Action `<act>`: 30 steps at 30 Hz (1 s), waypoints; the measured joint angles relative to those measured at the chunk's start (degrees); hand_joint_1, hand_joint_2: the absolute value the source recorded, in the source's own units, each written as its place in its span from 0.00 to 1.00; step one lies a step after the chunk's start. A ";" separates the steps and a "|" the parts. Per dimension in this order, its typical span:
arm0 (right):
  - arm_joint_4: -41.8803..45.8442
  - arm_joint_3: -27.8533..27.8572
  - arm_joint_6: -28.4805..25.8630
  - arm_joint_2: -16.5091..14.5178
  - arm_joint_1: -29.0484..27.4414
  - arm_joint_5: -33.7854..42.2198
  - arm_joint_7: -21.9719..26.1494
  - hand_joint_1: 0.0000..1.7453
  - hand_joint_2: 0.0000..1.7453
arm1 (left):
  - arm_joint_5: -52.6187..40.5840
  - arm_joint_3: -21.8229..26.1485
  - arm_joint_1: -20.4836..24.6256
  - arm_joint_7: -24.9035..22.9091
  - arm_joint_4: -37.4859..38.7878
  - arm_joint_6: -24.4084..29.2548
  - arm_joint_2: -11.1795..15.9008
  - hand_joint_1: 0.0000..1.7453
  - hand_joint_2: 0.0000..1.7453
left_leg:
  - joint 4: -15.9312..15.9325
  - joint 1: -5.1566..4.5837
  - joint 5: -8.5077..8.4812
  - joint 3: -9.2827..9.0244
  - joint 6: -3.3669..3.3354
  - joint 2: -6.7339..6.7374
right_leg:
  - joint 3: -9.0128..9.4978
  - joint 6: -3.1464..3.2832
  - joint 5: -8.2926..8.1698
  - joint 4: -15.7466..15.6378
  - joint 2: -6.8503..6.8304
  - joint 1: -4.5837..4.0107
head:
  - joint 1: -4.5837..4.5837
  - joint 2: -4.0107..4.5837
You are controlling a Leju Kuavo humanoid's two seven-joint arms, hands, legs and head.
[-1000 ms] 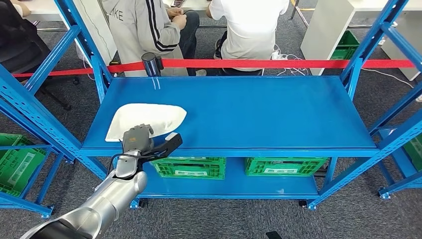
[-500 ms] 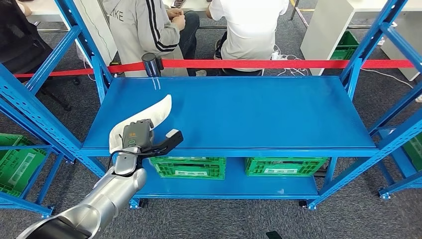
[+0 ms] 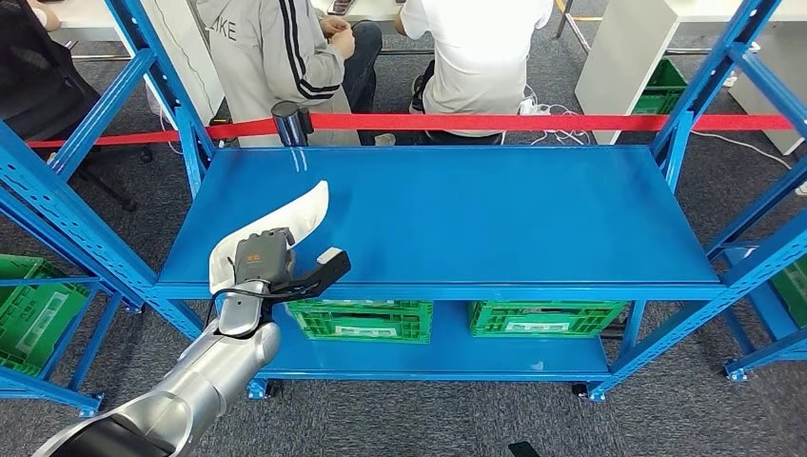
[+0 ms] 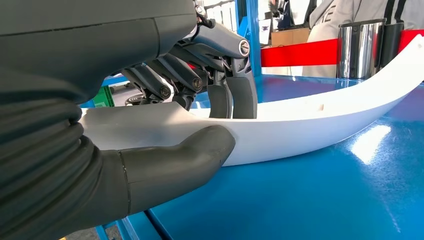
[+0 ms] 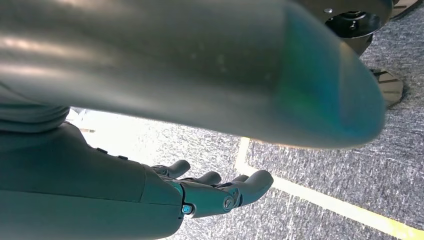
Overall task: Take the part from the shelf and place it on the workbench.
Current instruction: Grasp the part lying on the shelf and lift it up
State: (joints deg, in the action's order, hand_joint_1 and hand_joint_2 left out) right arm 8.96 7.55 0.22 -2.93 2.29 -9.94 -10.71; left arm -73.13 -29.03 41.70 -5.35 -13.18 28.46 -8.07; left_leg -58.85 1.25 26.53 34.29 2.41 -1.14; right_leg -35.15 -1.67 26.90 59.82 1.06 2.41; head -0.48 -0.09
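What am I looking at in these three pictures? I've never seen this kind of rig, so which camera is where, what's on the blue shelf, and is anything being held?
This is a humanoid robot with two silver arms ending in fingered hands. The wide picture comes from a camera high on its body, looking forward and down at a blue metal shelf. The other two come from cameras at its wrists, so they look turned.

The left hand grips the near end of a white curved plastic part. In the left wrist view the thick grey thumb presses one side of the part and the darker fingers hook over its rim. The part is tilted up on edge, its far end raised.

The right hand hangs over grey carpet, holding nothing.

Green plastic crates sit on the lower shelf. Beyond a red barrier tape, people sit.
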 joint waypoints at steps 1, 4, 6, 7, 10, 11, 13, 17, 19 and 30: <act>0.00 0.00 0.00 0.00 0.00 0.00 0.00 0.00 0.00 | 0.00 0.00 0.00 0.01 0.00 0.00 0.00 1.00 1.00 | 0.00 0.00 0.00 0.00 0.00 0.00 | 0.00 0.00 0.00 0.00 0.00 0.00 | 0.00 0.00; 0.00 0.01 0.00 0.00 0.00 -0.01 0.03 0.00 0.00 | 0.57 0.00 -0.02 0.63 0.00 0.65 0.00 1.00 1.00 | 0.00 0.00 0.00 0.00 0.00 0.00 | 0.00 0.00 0.00 0.00 0.00 0.01 | 0.00 0.00; 0.00 0.02 0.00 0.00 0.00 -0.03 0.04 0.00 0.00 | 2.18 0.03 -0.05 2.53 -0.03 2.35 -0.08 1.00 1.00 | 0.00 0.00 0.00 0.00 0.00 -0.01 | -0.01 0.00 0.00 0.00 0.00 0.01 | 0.00 0.00; 0.00 0.02 0.00 0.00 -0.01 -0.04 0.04 0.00 0.00 | 3.50 0.15 -0.06 4.34 -0.10 3.68 -0.21 1.00 1.00 | -0.01 -0.01 -0.01 0.01 0.00 -0.01 | -0.03 0.00 0.00 0.00 -0.01 0.01 | 0.01 0.00; 0.00 0.07 0.00 0.00 0.00 -0.05 0.04 0.00 0.00 | 8.79 1.34 0.20 13.02 -0.93 8.68 -1.33 1.00 1.00 | -0.07 -0.01 -0.02 0.09 -0.02 -0.06 | -0.08 -0.02 -0.02 0.00 -0.06 0.01 | 0.01 0.00; 0.00 0.09 0.00 0.00 0.01 0.00 0.04 0.00 0.00 | 10.49 1.92 0.46 16.11 -1.44 10.02 -1.93 1.00 1.00 | -0.09 -0.01 -0.03 0.12 -0.02 -0.08 | -0.10 -0.03 -0.02 0.00 -0.07 0.01 | 0.00 0.00; 0.00 0.19 -0.02 0.00 0.02 0.17 0.04 0.00 0.00 | 13.57 3.13 1.25 21.67 -2.90 11.37 -3.24 1.00 1.00 | -0.13 -0.01 -0.03 0.16 -0.03 -0.09 | -0.12 -0.06 -0.04 0.00 -0.08 0.01 | 0.00 0.00; 0.00 0.81 -0.10 -0.03 0.01 0.70 0.27 0.00 0.00 | 19.14 6.35 3.19 31.86 -7.65 11.94 -6.20 1.00 1.00 | -0.20 -0.02 -0.03 0.24 -0.04 -0.10 | -0.17 -0.10 -0.07 -0.01 -0.08 0.03 | 0.00 0.00; 0.00 1.25 -0.19 -0.05 0.01 1.08 0.43 0.00 0.00 | 22.17 7.70 4.05 35.91 -10.74 12.03 -7.67 1.00 1.00 | -0.21 -0.03 -0.02 0.24 -0.05 -0.10 | -0.17 -0.10 -0.07 -0.01 -0.08 0.04 | 0.00 0.00; 0.00 2.90 -0.55 -0.09 -0.06 1.32 0.91 0.00 0.00 | 35.97 5.45 5.06 37.84 -26.24 11.23 -9.26 1.00 1.00 | -0.20 -0.04 0.01 0.27 -0.11 -0.10 | -0.18 -0.12 -0.06 -0.02 -0.07 0.04 | 0.00 0.00</act>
State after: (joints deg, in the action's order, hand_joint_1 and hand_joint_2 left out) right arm 8.96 10.45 -0.33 -3.02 2.24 -8.62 -9.80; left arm -37.16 -23.58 46.75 32.49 -39.42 39.70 -17.32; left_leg -59.05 1.21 26.54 34.56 2.30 -1.24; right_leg -35.33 -1.79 26.84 59.81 1.00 2.45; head -0.48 -0.09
